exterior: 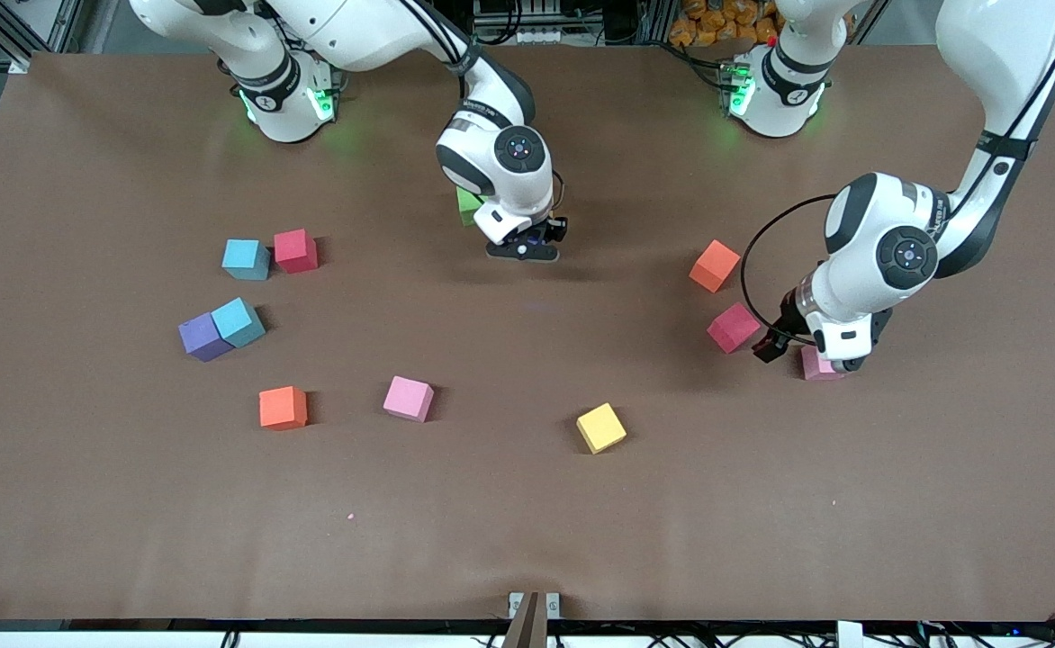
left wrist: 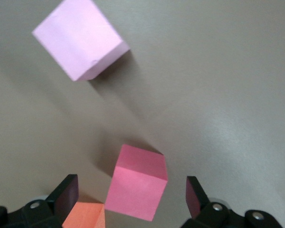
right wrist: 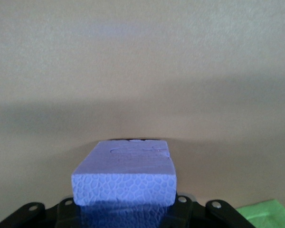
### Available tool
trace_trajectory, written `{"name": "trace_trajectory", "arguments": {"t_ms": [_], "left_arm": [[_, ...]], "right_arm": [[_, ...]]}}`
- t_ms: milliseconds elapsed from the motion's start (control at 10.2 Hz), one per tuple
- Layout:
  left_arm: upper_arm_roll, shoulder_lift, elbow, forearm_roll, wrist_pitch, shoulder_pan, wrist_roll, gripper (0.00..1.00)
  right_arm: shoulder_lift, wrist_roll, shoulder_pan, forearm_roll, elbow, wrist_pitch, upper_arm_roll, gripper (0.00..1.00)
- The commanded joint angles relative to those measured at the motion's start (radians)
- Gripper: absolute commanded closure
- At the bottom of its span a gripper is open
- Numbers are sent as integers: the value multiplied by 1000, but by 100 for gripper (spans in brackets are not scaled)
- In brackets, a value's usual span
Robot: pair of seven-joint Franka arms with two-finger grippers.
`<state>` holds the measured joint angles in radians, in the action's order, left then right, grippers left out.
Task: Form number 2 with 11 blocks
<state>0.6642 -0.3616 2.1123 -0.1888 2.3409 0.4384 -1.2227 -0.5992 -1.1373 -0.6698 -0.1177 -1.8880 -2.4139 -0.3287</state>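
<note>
Scattered foam cubes cover my brown bench [exterior: 527, 540], and no digit has been laid out yet. My right pincer [exterior: 524, 250] is clamped on a purple foam cube [right wrist: 124, 178], which fills the space between its fingers in the right wrist view; it hangs low over the bare middle of the bench, which I judge a sensible spot to start the figure, since a shape five rows tall needs room all round. A green foam cube [exterior: 467, 205] sits just beside that pincer, half hidden by my right wrist.

My left pincer [left wrist: 133, 197] stands wide open with nothing held, well above the left arm's end of the bench. A deep pink foam cube [exterior: 733, 327] lies between its spread fingers in the left wrist view, so I take that as its next pick. A pale pink foam cube [exterior: 817, 364] rests close by, partly under the wrist, and an orange foam cube [exterior: 715, 265] sits farther from the front camera.

Toward the right arm's end are a red foam cube [exterior: 295, 250] touching a light blue foam cube [exterior: 246, 259], and a second purple cube [exterior: 202, 337] pressed against a second light blue cube [exterior: 238, 321]. Nearer the front camera lie another orange cube [exterior: 283, 408], a pink cube [exterior: 408, 398] and a yellow foam cube [exterior: 601, 427], all well apart, which leaves clean approaches for me
</note>
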Motion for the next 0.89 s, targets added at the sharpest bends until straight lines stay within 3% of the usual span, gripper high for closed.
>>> {"name": "trace_trajectory", "arguments": {"t_ms": [0,295,787], "left_arm": [[15,-49,6,-69,61,-15,22,0],[14,-123,5,-146,100,-36,-9,0],[12,-155,20,-202,95,-36,-12,0]], "right_arm": [[25,-47,10,-51,-28,-4,-21,65],[22,-48,9,-54,-32,-2,-33,65],[19,-49,6,-56,-40,-2,-47,63]]}}
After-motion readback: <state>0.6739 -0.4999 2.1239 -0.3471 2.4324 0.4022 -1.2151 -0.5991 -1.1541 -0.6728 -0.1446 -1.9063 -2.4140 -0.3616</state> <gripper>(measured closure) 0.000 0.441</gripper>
